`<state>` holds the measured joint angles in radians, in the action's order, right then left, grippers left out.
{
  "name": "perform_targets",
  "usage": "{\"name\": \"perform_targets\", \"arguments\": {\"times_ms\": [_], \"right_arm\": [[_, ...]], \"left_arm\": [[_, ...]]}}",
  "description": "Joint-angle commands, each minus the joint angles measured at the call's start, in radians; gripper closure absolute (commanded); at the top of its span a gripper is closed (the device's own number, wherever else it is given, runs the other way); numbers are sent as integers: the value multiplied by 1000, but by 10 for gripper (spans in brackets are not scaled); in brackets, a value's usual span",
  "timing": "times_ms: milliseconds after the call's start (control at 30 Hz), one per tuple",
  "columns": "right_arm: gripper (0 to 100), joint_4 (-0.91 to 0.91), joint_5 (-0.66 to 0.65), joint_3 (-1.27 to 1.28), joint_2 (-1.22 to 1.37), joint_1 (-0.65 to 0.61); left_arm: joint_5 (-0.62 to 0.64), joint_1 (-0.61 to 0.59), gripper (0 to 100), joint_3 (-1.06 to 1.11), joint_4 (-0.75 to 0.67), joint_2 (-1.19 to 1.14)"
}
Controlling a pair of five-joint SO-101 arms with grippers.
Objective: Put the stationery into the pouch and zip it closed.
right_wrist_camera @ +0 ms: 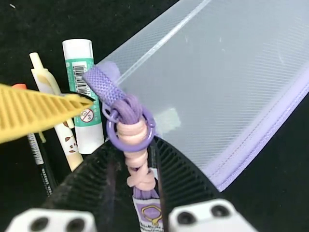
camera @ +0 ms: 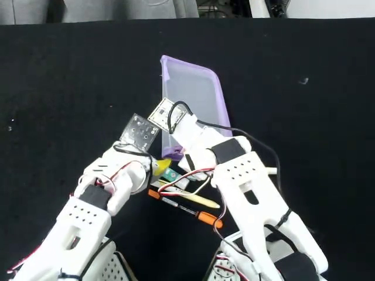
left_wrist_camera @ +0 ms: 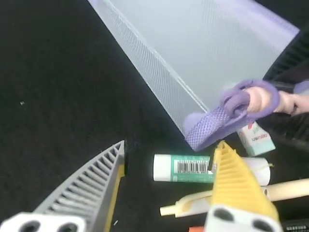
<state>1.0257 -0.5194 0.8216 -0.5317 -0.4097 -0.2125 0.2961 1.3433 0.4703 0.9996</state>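
1. The pouch (camera: pixel 193 99) lies centre frame on the counter (camera: pixel 70 88), long axis running up-frame; we see nothing inside it.
2. The glue stick (left_wrist_camera: pixel 186 167) and pens (camera: pixel 190 200) lie outside, just below its lower corner.
3. The right gripper (right_wrist_camera: pixel 135 159) pinches the zipper pull cord (right_wrist_camera: pixel 133 135); the left gripper (left_wrist_camera: pixel 171 145), spread, hovers over the glue stick, and we judge it the nearer arm.

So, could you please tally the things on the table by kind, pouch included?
Pouch: 1
Glue stick: 1
Pens: 2, a cream pen and a black pen with orange ends
Eraser: 1
Total: 5
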Motion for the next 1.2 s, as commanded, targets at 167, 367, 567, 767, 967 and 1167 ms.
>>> {"name": "perform_targets", "arguments": {"times_ms": [167, 367, 567, 767, 967, 1167], "right_arm": [[988, 3, 9, -5, 1, 15], [988, 3, 8, -4, 1, 17], [988, 3, 6, -4, 2, 17], [988, 3, 5, -4, 7, 15], [988, 3, 6, -4, 7, 14], [988, 3, 8, -4, 8, 14]], "left_arm": [[-12, -15, 774, -87, -75, -55], [-14, -7, 775, -76, -91, -52], [-41, 42, 775, -56, -84, -46], [-124, 111, 775, -41, -92, -46], [-126, 7, 775, -44, -143, -55], [-126, -7, 775, -16, -190, -46]]}}
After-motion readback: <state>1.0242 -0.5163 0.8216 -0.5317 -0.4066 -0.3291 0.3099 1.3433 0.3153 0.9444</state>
